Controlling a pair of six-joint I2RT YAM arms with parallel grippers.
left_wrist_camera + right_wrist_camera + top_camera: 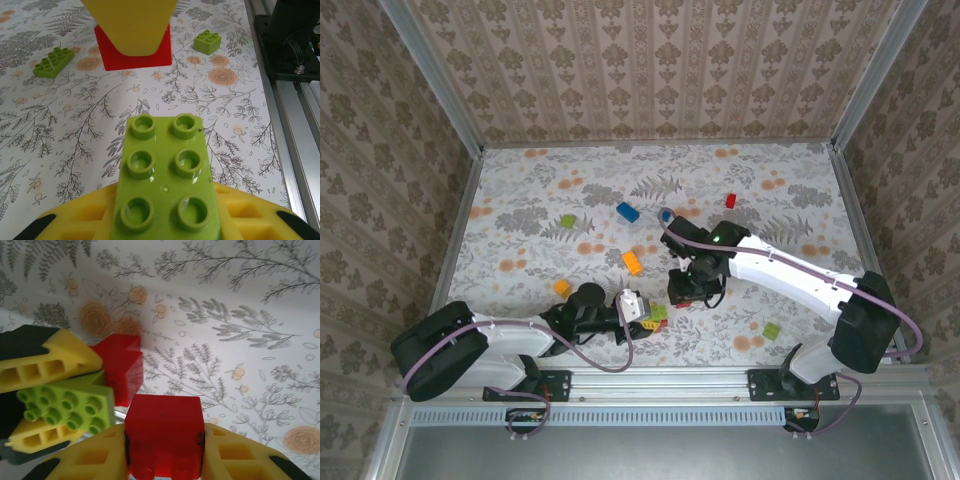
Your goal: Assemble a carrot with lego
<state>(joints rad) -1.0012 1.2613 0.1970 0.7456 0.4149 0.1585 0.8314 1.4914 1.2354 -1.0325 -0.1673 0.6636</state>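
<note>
Each arm has a piece pinched tight: left gripper clamped on a green brick, right gripper squeezing a red brick. They're held close together well above the table, studs out, I'd guess to line up for snapping together.

Left arm: white link shells, black joint housings, 1 bulky rounded black shoulder casing.
Right arm: matching white and black build, the same rounded black shoulder casing.
Cables: lilac-grey, 1 looping loosely along each arm.
Base plates: black, flat, with a silver screw head.
Fingers: yellow moulded plastic, ribbed with rectangular hollow cells, black at the outer corners.
</note>
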